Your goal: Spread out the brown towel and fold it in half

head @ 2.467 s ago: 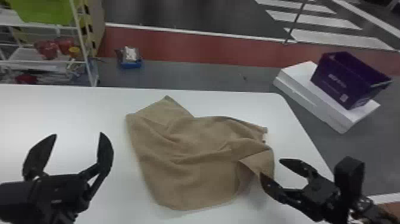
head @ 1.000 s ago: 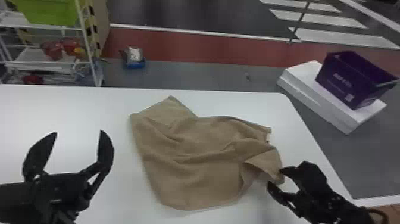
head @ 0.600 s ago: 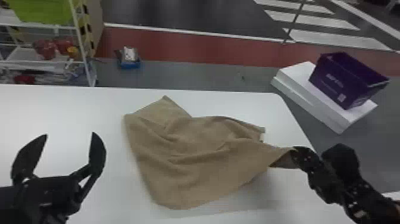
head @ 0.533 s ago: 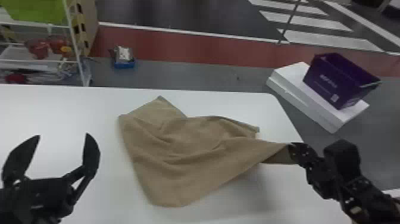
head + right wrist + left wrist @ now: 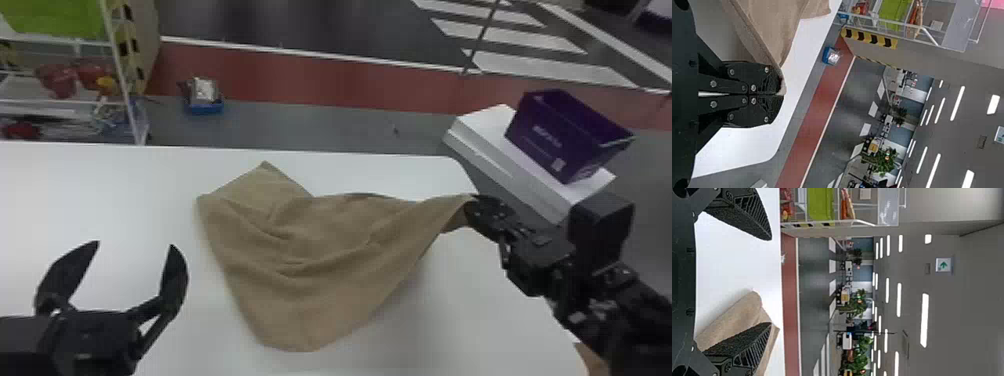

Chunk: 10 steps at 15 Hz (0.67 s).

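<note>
Brown towel corner (image 5: 454,203) tight in the shut right hand (image 5: 474,201)

The right gripper (image 5: 471,201) hides part of the brown towel (image 5: 310,260). The head view's left edge crops the rack (image 5: 121,67).

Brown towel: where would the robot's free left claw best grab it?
Probably by its left corner, pinched from the left: that corner juts out on the open left gripper's side, opposite where the right gripper holds the towel up.
</note>
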{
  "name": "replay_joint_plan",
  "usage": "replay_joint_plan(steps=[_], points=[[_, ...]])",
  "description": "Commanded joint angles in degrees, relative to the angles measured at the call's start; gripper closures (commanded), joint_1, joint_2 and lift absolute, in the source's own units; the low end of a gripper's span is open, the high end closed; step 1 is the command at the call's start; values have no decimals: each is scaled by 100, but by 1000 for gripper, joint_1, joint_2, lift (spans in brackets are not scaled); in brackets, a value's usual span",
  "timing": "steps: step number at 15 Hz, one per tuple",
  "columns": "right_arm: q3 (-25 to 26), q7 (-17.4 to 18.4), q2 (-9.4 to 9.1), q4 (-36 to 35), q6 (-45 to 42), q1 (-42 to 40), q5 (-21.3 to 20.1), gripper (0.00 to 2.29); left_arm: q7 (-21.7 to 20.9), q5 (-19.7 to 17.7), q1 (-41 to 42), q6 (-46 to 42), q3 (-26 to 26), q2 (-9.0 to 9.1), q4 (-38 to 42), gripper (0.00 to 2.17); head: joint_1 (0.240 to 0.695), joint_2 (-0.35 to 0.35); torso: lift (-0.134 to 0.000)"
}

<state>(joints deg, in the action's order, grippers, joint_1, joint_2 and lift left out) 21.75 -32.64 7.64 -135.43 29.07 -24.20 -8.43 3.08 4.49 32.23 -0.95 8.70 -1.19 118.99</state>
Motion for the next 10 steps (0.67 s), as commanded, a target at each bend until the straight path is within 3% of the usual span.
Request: replay_joint_plan(steps=[1,3,5,10], points=[[-127,21,-131,-19,517,416,139,1825,-70,8,20,267,-18,-22,-7,124,695,-241,-123],[14,91,-298,69,1396,934,245,1825,-229,-1,55,284,17,-110,2,124,695,-228,-123],[357,197,-298,271,2345,1338,684,1825,-624,-27,81,671,9,-110,63,124,695,-242,-123],[1042,469,-298,632,2714,1549,1238,1825,-905,-9,46,829,79,-110,11,124,695,-342,-123]])
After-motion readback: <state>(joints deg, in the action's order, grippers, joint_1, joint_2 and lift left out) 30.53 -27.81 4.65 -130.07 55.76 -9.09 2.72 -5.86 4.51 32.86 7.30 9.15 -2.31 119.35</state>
